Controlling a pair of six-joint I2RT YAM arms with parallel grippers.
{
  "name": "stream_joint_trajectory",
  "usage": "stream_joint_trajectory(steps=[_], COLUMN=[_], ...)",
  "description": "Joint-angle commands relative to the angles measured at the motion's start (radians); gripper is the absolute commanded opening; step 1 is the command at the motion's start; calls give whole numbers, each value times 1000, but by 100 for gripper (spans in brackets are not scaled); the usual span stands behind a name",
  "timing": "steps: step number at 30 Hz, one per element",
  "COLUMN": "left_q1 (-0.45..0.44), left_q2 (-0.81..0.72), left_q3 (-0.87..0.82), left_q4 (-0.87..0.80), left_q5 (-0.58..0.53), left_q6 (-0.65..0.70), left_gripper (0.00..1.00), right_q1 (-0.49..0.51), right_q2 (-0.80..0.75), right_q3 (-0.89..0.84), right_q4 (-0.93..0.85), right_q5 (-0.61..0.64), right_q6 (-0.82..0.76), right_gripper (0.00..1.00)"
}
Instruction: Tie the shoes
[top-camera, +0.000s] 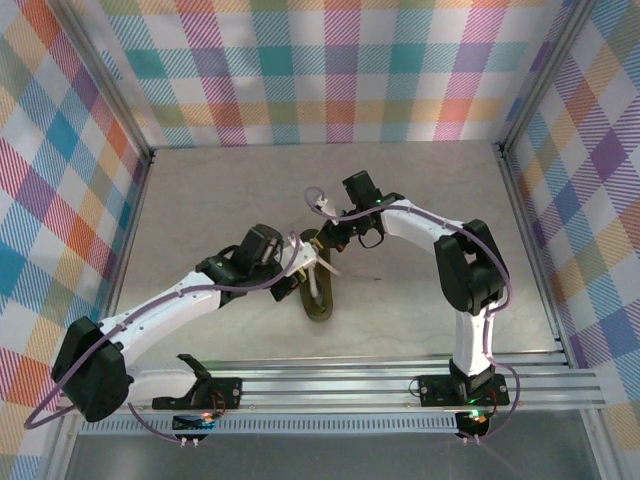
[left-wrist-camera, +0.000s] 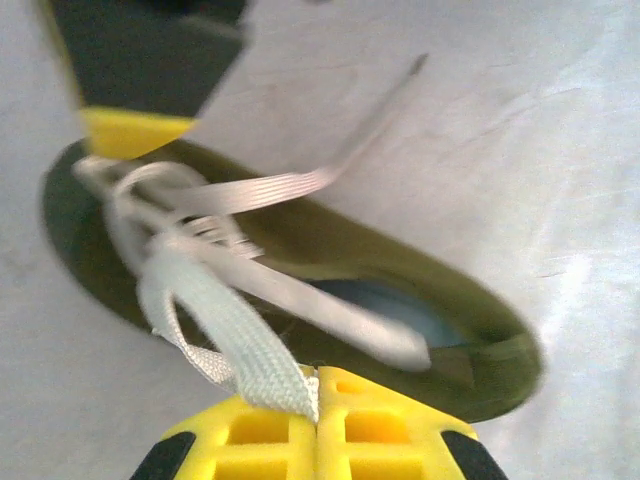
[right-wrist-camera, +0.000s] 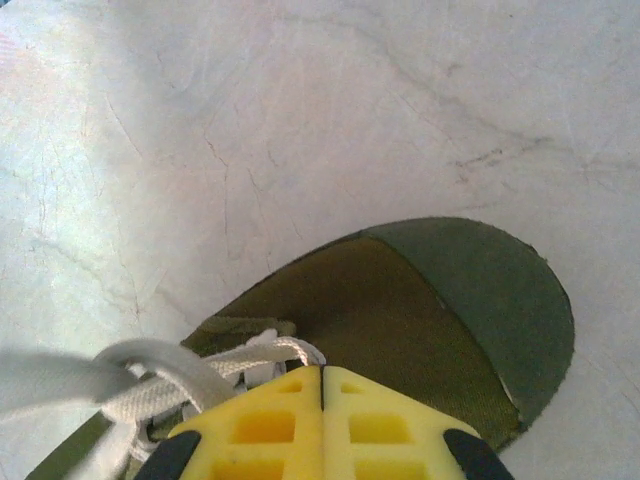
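Observation:
The dark olive-green shoe (top-camera: 320, 300) lies on the table between both arms, its toe toward the far side. In the left wrist view the shoe (left-wrist-camera: 400, 260) shows its open heel with blue lining, and the cream-white laces (left-wrist-camera: 230, 330) run across its upper. My left gripper (left-wrist-camera: 317, 385) (top-camera: 300, 262) is shut on one flat lace strand. My right gripper (right-wrist-camera: 322, 372) (top-camera: 330, 238) sits over the shoe (right-wrist-camera: 400, 310) just behind the toe cap, shut where a loop of the laces (right-wrist-camera: 150, 385) meets its tips. The right gripper's yellow fingertip (left-wrist-camera: 135, 130) hangs over the shoe's toe.
Plaid cloth walls (top-camera: 80, 180) close in the grey table (top-camera: 220, 200) on three sides. An aluminium rail (top-camera: 400, 375) carrying the arm bases runs along the near edge. A purple cable (top-camera: 318, 195) loops above the right wrist.

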Motion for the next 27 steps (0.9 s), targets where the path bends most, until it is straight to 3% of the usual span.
stream_joint_trajectory(steps=[1, 5, 11, 15, 16, 17, 22, 27], left_q1=[-117, -214, -238, -237, -236, -236, -228, -154], left_q2=[71, 194, 266, 174, 140, 102, -79, -219], left_q3=[29, 69, 95, 41, 23, 4, -55, -40], left_q4=[37, 195, 235, 268, 280, 292, 306, 179], left_q5=[-64, -105, -160, -237, -260, -284, -391, -556], left_q6=[-195, -287, -306, -279, -271, -264, -266, -516], left_gripper=[0, 0, 2, 44, 62, 99, 100, 100], right_q1=[25, 41, 52, 52, 52, 52, 52, 52], right_q2=[27, 54, 65, 50, 44, 36, 22, 11], right_q3=[65, 120, 148, 148, 144, 140, 126, 122], right_q4=[-45, -82, -118, -113, -103, -90, -66, -57], right_q5=[-46, -80, -115, -103, -97, -94, -85, -80], right_q6=[-48, -70, -97, -75, -65, -52, -18, 2], right_gripper=[0, 0, 0, 2, 3, 4, 8, 26])
